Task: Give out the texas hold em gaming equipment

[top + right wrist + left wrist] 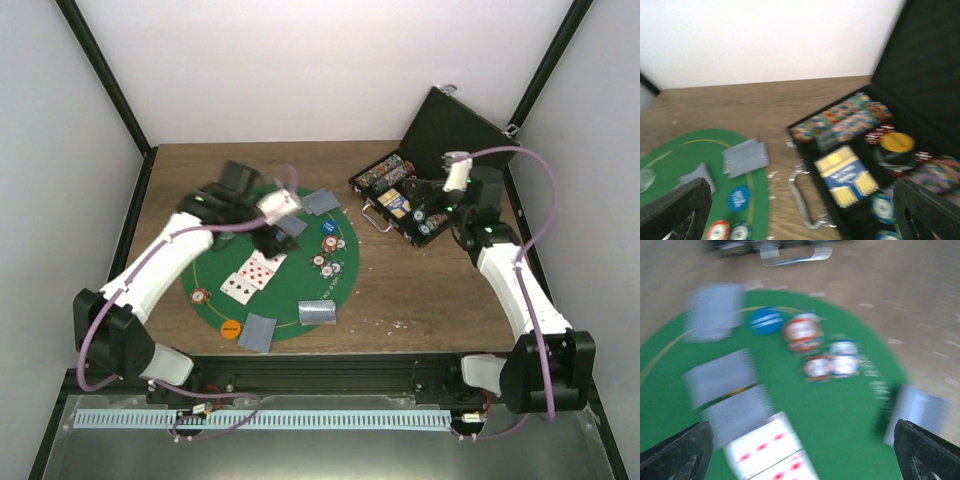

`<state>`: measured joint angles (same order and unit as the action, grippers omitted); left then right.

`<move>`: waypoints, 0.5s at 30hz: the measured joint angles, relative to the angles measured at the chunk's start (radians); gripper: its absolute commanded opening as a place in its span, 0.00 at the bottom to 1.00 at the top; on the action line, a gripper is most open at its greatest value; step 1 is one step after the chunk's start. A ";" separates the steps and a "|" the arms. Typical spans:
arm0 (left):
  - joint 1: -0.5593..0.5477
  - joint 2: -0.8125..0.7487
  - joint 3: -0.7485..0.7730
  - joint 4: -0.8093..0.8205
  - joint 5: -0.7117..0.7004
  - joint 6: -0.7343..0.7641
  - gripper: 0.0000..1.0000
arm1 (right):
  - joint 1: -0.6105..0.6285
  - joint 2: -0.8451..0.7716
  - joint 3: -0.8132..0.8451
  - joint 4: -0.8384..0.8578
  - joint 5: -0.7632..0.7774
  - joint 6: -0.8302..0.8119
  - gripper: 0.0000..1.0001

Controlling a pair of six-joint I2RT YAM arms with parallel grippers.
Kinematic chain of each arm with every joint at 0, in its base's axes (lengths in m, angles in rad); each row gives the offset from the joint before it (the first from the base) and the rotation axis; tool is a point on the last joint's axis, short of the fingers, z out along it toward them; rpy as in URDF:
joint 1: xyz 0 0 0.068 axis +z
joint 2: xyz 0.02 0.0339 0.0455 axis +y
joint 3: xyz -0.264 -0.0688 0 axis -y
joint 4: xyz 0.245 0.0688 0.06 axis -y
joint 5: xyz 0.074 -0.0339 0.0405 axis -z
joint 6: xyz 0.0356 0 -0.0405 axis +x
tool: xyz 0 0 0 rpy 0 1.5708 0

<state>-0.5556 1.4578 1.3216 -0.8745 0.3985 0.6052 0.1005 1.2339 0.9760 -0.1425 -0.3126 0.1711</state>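
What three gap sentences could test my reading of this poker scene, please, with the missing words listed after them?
1. The black hinged rectangular case stands ____, with its lid raised.
2. The face-up white playing cards on the round green felt mat carry ____ pips.
3. The colour of the flat round disc at the near edge of the mat is ____.
Missing words: open; red and black; orange.
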 measured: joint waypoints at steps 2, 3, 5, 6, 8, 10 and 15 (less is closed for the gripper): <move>0.170 -0.008 -0.001 0.054 -0.003 -0.070 0.99 | -0.087 -0.035 -0.058 0.047 -0.011 -0.007 1.00; 0.264 -0.010 -0.015 0.103 -0.007 -0.116 1.00 | -0.119 -0.051 -0.088 0.071 -0.013 -0.008 1.00; 0.399 -0.023 -0.070 0.196 -0.019 -0.196 1.00 | -0.177 -0.099 -0.171 0.132 -0.002 -0.014 1.00; 0.473 -0.042 -0.126 0.262 -0.031 -0.244 1.00 | -0.194 -0.127 -0.224 0.185 0.017 -0.018 1.00; 0.567 -0.082 -0.235 0.377 -0.068 -0.314 1.00 | -0.204 -0.193 -0.354 0.314 0.058 -0.038 1.00; 0.617 -0.132 -0.367 0.515 -0.132 -0.372 1.00 | -0.204 -0.235 -0.481 0.451 0.092 -0.060 1.00; 0.616 -0.230 -0.679 0.895 -0.285 -0.478 1.00 | -0.204 -0.236 -0.724 0.742 0.161 -0.069 1.00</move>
<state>0.0605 1.2282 0.6426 0.0204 0.1131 0.1276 -0.1036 0.9981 0.2523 0.5995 -0.1513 0.1017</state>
